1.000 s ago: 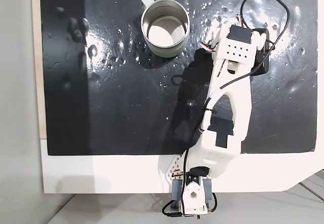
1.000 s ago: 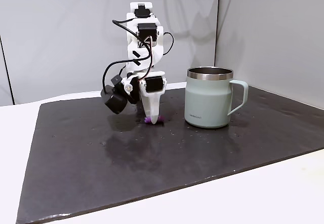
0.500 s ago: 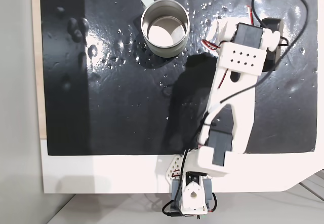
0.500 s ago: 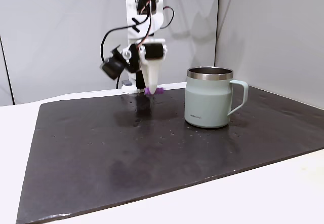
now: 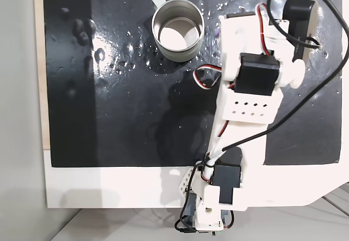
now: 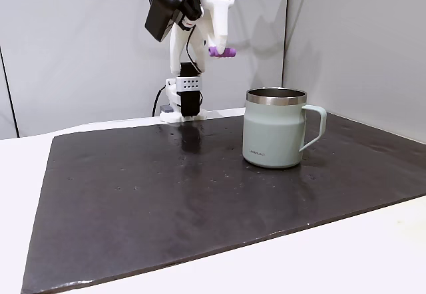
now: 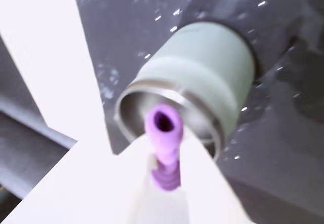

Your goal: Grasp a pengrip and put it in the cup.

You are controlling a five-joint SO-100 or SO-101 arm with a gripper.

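The scene is seen from straight above in a fixed view, with the cup near the top edge and the arm's base at the bottom edge. In another fixed view the scene is taken from low at the side, across the dark mat, with the cup right of centre and the arm's base behind it to the left. The cup, mat and arm are shared by both. In the wrist view the cup is seen from close, obliquely from above, past the gripper.
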